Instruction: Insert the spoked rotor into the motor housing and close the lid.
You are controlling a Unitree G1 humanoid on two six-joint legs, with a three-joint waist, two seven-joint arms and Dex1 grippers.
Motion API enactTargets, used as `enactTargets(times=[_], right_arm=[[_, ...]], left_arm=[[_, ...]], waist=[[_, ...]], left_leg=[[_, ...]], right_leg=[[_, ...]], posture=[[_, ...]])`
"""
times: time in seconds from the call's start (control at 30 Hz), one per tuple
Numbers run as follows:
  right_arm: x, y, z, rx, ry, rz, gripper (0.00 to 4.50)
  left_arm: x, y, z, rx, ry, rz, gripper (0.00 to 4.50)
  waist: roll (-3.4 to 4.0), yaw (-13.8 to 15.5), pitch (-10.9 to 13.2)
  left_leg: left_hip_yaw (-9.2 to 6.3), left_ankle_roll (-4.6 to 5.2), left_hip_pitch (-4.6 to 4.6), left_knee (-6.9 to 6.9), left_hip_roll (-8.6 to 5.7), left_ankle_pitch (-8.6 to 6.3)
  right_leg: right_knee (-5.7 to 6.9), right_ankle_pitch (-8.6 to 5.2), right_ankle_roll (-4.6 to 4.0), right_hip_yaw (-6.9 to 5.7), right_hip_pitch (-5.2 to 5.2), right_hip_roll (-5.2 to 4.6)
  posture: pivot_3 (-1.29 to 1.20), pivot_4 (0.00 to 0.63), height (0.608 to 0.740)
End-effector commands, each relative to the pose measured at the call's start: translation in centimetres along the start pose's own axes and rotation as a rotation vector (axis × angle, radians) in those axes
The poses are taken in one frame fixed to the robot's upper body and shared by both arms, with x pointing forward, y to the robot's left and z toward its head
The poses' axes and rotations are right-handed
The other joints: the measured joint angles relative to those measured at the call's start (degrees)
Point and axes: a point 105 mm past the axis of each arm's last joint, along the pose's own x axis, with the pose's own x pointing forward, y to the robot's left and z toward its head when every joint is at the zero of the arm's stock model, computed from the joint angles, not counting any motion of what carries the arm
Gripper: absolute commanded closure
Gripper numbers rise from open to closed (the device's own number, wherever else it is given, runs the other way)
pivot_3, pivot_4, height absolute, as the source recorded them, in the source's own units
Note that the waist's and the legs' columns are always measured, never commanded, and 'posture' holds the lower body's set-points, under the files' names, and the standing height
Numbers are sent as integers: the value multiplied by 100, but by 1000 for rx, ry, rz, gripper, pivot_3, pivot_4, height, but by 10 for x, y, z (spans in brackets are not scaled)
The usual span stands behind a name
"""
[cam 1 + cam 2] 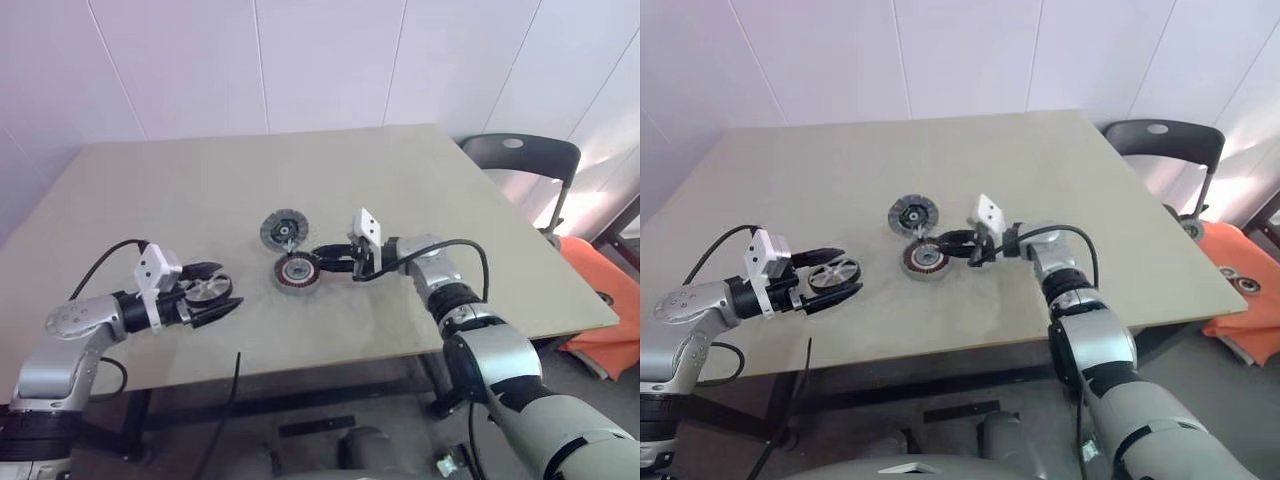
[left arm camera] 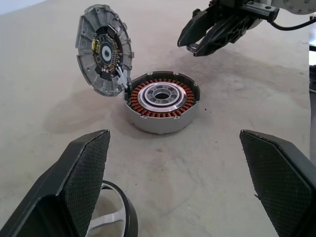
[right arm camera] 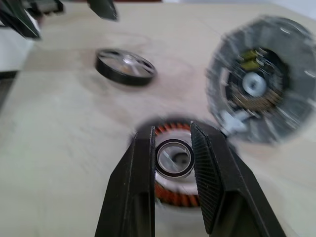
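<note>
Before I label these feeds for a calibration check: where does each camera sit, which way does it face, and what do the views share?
Left and right eye views: on the head, looking forward and down over the table; both arms show, left gripper and right gripper.
Left wrist view: along its open fingers, toward the motor housing, the tilted lid and the right gripper; the spoked rotor lies below.
Right wrist view: along its narrowly parted fingers, over the housing.
Shared: housing and lid in all four.
</note>
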Motion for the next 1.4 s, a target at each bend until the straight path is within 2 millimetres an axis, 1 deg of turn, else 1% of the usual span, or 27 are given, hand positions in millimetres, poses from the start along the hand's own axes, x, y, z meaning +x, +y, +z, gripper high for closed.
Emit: enactTargets(times=[0.03, 0.17, 0.3, 0.6, 0.77, 1.03, 1.27, 1.4], right_arm=[[12, -3, 27, -72, -48, 21, 3765], [24, -5, 25, -52, -38, -9, 3765], [29, -10, 25, -45, -32, -69, 3765], [33, -12, 12, -8, 9, -124, 3765], [36, -10, 5, -3, 26, -131, 3765], [40, -11, -7, 34, 56, -196, 3765], [38, -14, -18, 49, 86, -255, 3765], [38, -13, -20, 48, 90, -260, 3765]], left_arm=[[-1, 1, 13, 55, -35, 17, 0], [-2, -1, 12, 52, -34, 22, 0], [-2, -2, 13, 50, -41, 28, 0], [-3, -2, 13, 51, -45, 46, 0], [-1, -2, 14, 51, -51, 45, 0], [3, -4, 14, 49, -61, 44, 0], [4, -7, 13, 42, -67, 47, 0], [4, -7, 13, 40, -67, 50, 0]], waist=[[0, 0, 0], [1, -3, 1], [1, -1, 1], [1, -10, 1], [1, -13, 1], [1, -12, 1], [1, -13, 1], [1, -14, 1]], left_leg=[[0, 0, 0, 0, 0, 0], [1, -1, -2, 0, 1, 0], [1, -1, -3, -3, 2, -1], [2, -1, -5, -4, 0, -1], [2, -1, -6, -5, 0, -1], [2, -1, -6, -6, 0, -1], [2, -1, -6, -7, 0, -1], [2, -1, -6, -7, 0, -1]], right_leg=[[0, 0, 0, 0, 0, 0], [0, 0, 0, 0, -3, -2], [0, 0, -1, 0, -5, -6], [0, -1, -2, 0, -8, -8], [-1, -1, -2, 0, -9, -7], [-1, -1, -2, 0, -9, -8], [-2, -1, -2, 0, -9, -8], [-2, -1, -2, 0, -9, -7]], posture=[[0, 0, 740], [0, 0, 740], [0, 0, 740], [0, 0, 740], [0, 0, 740], [0, 0, 740], [0, 0, 740], [0, 0, 740]])
